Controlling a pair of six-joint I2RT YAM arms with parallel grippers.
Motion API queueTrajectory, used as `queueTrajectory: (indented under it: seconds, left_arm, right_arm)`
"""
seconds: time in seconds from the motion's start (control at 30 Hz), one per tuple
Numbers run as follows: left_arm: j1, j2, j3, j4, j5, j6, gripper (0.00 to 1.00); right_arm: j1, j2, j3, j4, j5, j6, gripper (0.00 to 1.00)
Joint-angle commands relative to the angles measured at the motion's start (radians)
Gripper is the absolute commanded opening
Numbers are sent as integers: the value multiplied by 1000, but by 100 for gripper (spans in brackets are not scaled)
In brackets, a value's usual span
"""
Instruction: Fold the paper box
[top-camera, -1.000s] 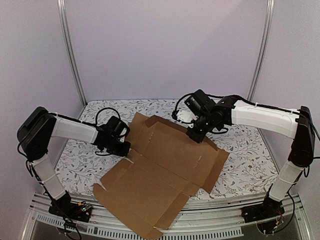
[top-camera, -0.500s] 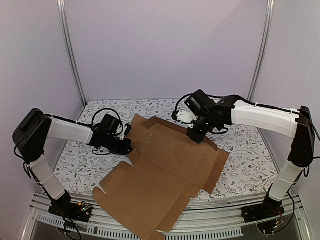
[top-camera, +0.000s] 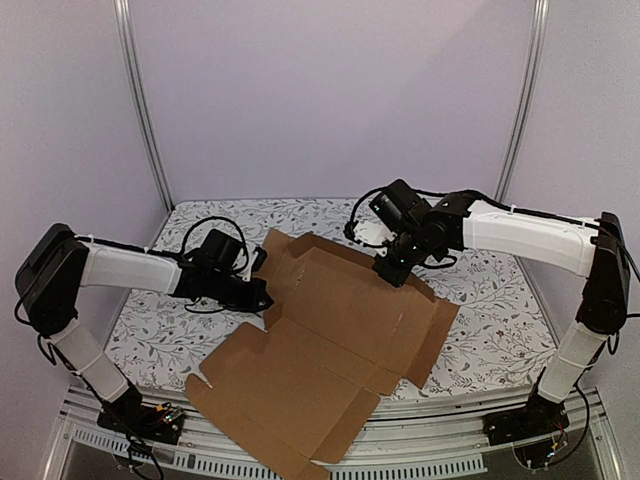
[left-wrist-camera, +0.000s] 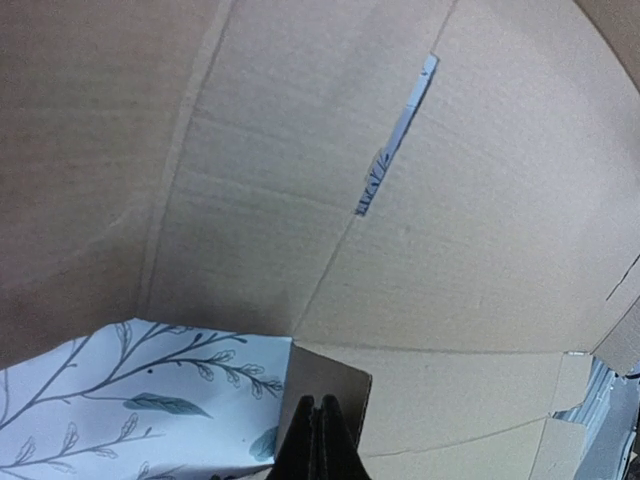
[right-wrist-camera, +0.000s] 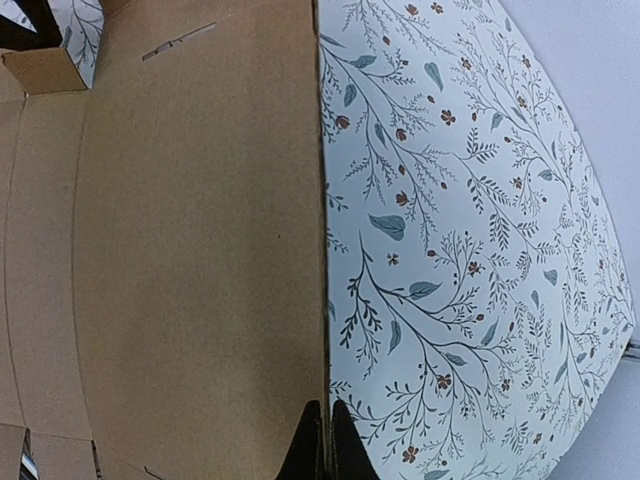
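Observation:
The paper box (top-camera: 330, 335) is a flat brown die-cut cardboard sheet with flaps and slits, lying in the middle of the table with its far and right edges lifted. My left gripper (top-camera: 262, 296) is at its left edge. In the left wrist view the left gripper (left-wrist-camera: 318, 428) is shut on a small tab (left-wrist-camera: 335, 385) of the sheet (left-wrist-camera: 400, 250). My right gripper (top-camera: 388, 270) is at the far edge. In the right wrist view the right gripper (right-wrist-camera: 327, 432) is shut on the straight edge of the cardboard (right-wrist-camera: 180, 250).
A floral tablecloth (top-camera: 500, 320) covers the table and shows in the right wrist view (right-wrist-camera: 450, 250) too. The sheet's near corner (top-camera: 310, 465) overhangs the table's front rail. Metal posts (top-camera: 145, 130) and plain walls close in the back and sides.
My left gripper has risen and has moved a little to the right at the sheet's left edge. The near panel has shifted slightly. The right arm has stayed still.

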Motion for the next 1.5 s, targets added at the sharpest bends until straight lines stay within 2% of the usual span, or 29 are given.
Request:
queueTrajectory:
  seconds: [0.0,0.47,0.7,0.97,1.17,1.47]
  left_arm:
    - [-47,-20,-20,-12,-48,-21,0]
    - [-149,35,-63,65,-85,-83,0]
    - [-170,51,-36,51,-112,-85,0]
    - [-164,-77,46,-114,-248,-35,0]
    - [-145,-177,134,-267,-402,13,0]
    - [-92,-384,129,-306,-534,31,0]
  right_arm:
    - [2,-10,-2,14,15,22,0]
    - [2,-18,-22,16,11,36,0]
    - [4,-25,-27,23,9,34,0]
    - [22,-55,-51,45,22,-28,0]
    - [38,-88,-89,94,36,-100,0]
    - [76,-174,-180,190,35,-286,0]
